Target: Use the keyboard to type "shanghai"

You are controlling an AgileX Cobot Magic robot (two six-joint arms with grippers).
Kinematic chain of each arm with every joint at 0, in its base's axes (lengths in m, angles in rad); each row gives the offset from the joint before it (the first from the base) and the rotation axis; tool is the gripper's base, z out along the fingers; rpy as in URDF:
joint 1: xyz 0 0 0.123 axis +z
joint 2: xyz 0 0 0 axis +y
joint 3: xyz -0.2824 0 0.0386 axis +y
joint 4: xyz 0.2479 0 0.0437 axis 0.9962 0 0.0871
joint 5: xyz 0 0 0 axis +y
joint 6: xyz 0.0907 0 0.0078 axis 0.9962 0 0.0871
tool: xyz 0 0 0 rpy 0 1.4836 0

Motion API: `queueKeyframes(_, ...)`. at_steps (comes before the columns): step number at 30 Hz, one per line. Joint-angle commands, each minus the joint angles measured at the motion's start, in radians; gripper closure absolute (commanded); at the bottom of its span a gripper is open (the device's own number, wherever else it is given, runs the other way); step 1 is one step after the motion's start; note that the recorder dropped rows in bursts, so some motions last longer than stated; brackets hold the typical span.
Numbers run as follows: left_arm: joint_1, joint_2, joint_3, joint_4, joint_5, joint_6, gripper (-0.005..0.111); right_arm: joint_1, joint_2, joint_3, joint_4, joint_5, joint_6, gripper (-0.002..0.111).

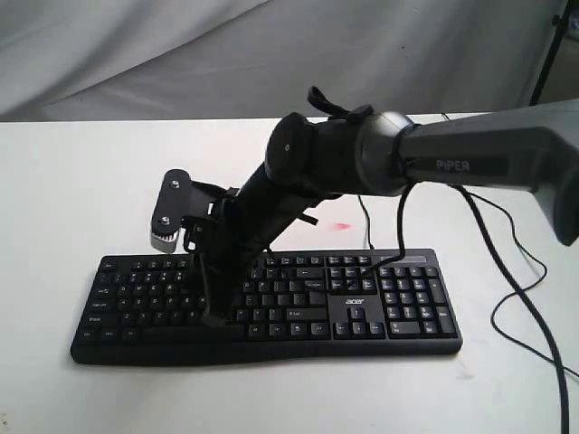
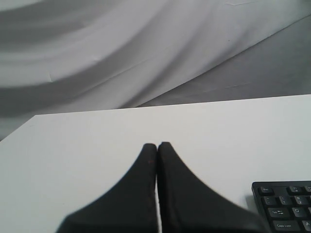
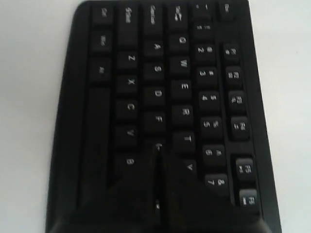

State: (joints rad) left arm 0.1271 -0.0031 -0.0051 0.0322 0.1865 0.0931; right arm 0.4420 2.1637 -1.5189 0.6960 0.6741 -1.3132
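On the keyboard (image 3: 156, 69), right fingers (image 3: 133, 199) together.

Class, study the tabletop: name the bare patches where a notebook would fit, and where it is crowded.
Bare: the table left of and behind the keyboard, and the strip before its front edge. Crowded: the keyboard's left half under the right tool, and right of it, where cables trail.

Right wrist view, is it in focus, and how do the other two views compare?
Right wrist view: soft, keyboard legends fuzzy, right gripper a dark blur. Left wrist view: left gripper blurred near the lens, table evenly lit. Exterior view: sharpest, flat light, only faint shadows.
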Motion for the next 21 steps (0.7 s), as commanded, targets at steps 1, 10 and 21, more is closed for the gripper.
queueKeyframes(1,-0.004,0.003,0.005,-0.001,-0.003,-0.003,0.106,-0.015,-0.02,0.028,0.007,-0.015,-0.017,0.108)
queueKeyframes(10,-0.004,0.003,0.005,-0.001,-0.003,-0.003,0.106,-0.015,-0.015,0.028,0.07,-0.017,-0.047,0.108)
queueKeyframes(21,-0.004,0.003,0.005,-0.001,-0.003,-0.003,0.106,-0.013,-0.004,0.028,0.07,-0.038,-0.048,0.108)
